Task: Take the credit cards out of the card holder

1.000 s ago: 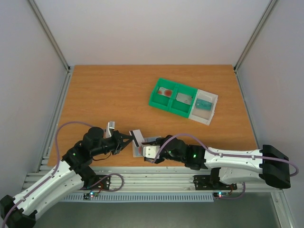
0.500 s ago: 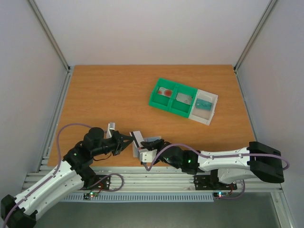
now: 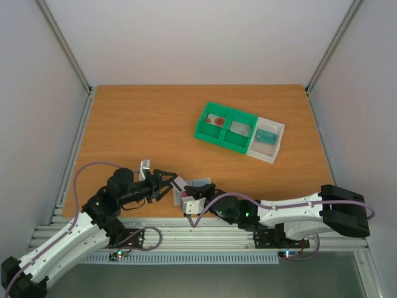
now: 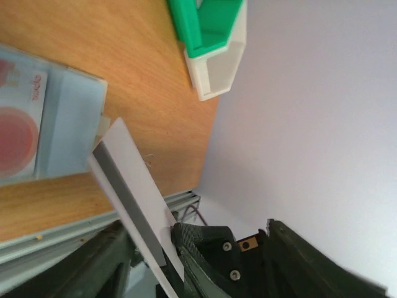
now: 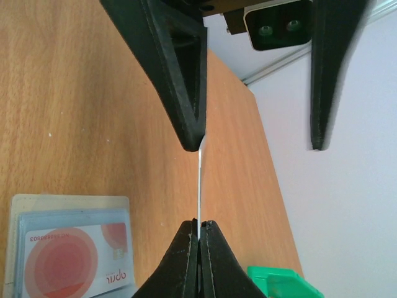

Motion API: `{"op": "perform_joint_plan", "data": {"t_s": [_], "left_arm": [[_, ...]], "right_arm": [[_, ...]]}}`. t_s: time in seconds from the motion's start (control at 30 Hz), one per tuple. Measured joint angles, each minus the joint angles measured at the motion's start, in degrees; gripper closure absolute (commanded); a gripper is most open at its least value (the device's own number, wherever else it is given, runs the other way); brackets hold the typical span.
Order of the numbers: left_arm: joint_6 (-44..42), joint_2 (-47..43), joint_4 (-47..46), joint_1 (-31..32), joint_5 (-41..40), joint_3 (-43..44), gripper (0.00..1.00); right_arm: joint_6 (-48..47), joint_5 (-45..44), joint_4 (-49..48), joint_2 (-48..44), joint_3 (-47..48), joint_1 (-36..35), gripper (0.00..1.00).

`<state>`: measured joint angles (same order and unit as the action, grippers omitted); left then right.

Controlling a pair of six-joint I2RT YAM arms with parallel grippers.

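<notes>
Right wrist view: the right gripper [image 5: 198, 231] is pinched tight on the lower edge of the pale card [image 4: 133, 192], which stands edge-on and lifted off the table [image 3: 136, 124], just beside the card holder [image 4: 74, 118]. A strip of bare wood shows between card and holder in this view. In the left wrist view, the card's upper end comes close to the holder's small tab, and I cannot tell whether they touch.

The left gripper [image 3: 166, 184] faces the card from the side away from the holder. Its jaws stand apart — one fingertip [image 5: 193, 139] meets the card's far edge, the other hangs well clear, so it grips nothing.

The card holder lies flat and open on the table with its grey-blue inside up. A white card [image 5: 68, 254] with pink-red circles sits in it, printed face showing.

Well apart from the holder, toward the far side of the table, the green tray [image 3: 224, 127] sits against the white tray [image 3: 268, 139] — the two touch along one side.
</notes>
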<state>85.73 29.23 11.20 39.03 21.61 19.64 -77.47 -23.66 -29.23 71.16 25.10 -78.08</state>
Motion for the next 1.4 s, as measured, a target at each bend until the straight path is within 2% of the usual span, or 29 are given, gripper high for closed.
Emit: {"op": "perform_joint_plan", "data": {"t_s": [0.17, 0.23, 0.43, 0.6, 0.73, 0.93, 1.2, 1.4], "left_arm": [[-1.6, -1.14, -0.24, 0.04, -0.11, 0.17, 0.07], [-2.75, -1.18, 1.11, 0.04, -0.22, 0.96, 0.01], [-10.03, -1.09, 10.45, 0.04, -1.95, 8.24, 0.01], [-18.14, -1.18, 18.29, 0.04, -5.29, 14.97, 0.01], [-23.45, -1.7, 23.43, 0.04, -8.17, 16.68, 0.01], [-28.72, -2.95, 28.41, 0.04, -11.43, 16.85, 0.01], [-31.12, -3.08, 29.24, 0.04, -12.66, 14.93, 0.01], [-31.91, -0.04, 29.27, 0.04, -12.46, 14.1, 0.01]], "right_arm": [[1.66, -0.9, 0.35, -0.04, 0.0, -0.57, 0.99], [3.85, -1.36, 1.51, -0.7, 0.0, -0.63, 0.99], [12.33, -2.97, 10.01, -3.3, 2.4, -0.7, 0.99], [21.64, -5.31, 20.55, -3.37, 8.72, -0.35, 0.99], [30.29, -4.44, 30.77, -3.37, 15.43, 1.9, 0.99], [43.32, 1.88, 43.47, -3.74, 23.8, 11.02, 0.99], [56.65, 10.8, 54.29, -5.64, 26.75, 24.55, 0.99], [63.93, 17.44, 59.82, -4.42, 29.31, 36.28, 0.99]]}}
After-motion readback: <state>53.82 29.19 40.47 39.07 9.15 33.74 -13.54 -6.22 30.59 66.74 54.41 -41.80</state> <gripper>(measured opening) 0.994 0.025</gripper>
